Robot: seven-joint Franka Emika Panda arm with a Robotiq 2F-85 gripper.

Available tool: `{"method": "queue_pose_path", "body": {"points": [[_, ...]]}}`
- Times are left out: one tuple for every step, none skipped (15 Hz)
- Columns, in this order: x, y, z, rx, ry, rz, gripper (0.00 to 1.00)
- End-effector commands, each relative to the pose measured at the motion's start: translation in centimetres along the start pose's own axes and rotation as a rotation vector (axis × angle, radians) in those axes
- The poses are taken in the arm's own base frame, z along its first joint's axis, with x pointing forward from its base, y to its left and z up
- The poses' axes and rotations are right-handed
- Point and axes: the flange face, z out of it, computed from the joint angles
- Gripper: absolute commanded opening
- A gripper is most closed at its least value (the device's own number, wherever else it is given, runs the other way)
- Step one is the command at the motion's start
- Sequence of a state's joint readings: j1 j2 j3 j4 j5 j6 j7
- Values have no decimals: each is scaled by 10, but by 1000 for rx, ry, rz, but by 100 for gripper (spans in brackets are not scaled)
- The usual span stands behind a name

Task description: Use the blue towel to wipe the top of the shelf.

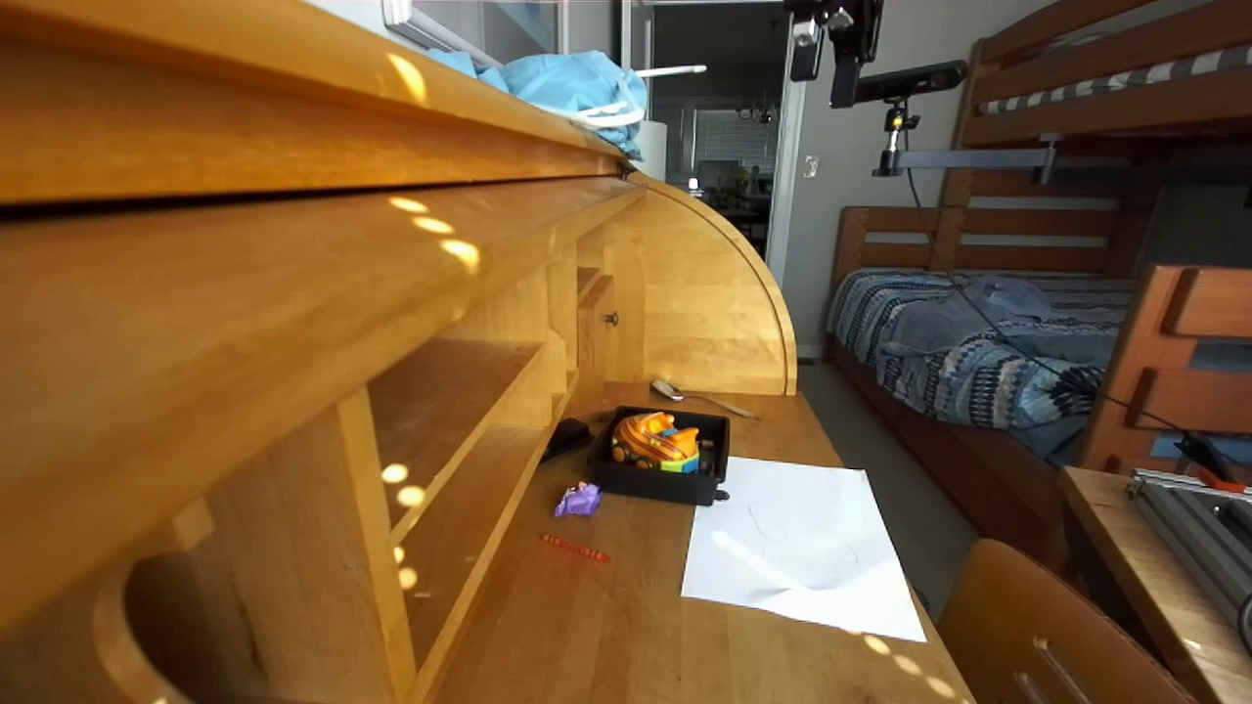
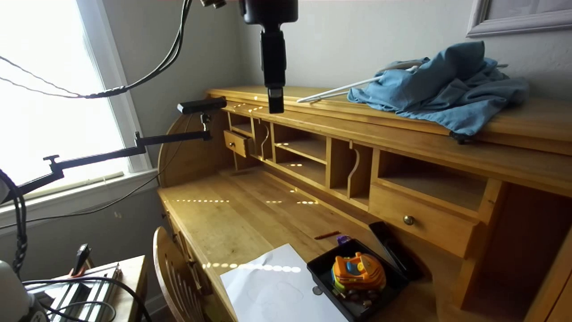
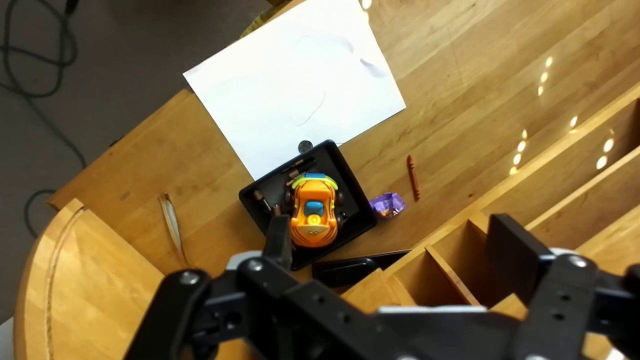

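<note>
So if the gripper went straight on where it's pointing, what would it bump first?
Probably the white paper below, as the gripper points down. Depth is unclear, so maybe the black tray instead.

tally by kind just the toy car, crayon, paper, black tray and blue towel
Toys: 1 (car)
Drawing things: 2 (crayon, paper)
Containers: 1 (tray)
Cloths: 1 (towel)
Total: 5

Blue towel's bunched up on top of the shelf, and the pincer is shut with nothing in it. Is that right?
Not quite: the pincer is open, not shut. The wrist view shows its fingers spread wide apart. The rest stands: the pincer holds nothing, and the blue towel is bunched up on top of the shelf.
</note>
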State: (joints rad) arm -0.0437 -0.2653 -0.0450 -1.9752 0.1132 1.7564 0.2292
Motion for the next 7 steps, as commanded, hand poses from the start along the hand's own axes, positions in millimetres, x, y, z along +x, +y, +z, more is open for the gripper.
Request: {"method": "queue_pose_path", "body": {"points": [[-33,6,17,-1,61,24,100],[-38,10,23,6,68,25,100],[-41,13,27,11,72,27,100],[-46,19,35,17,76,20,100],[-49,25,42,25,76,31,100],[-31,12,33,10,47,20,100],[-35,16,39,11,50,26,100]]}}
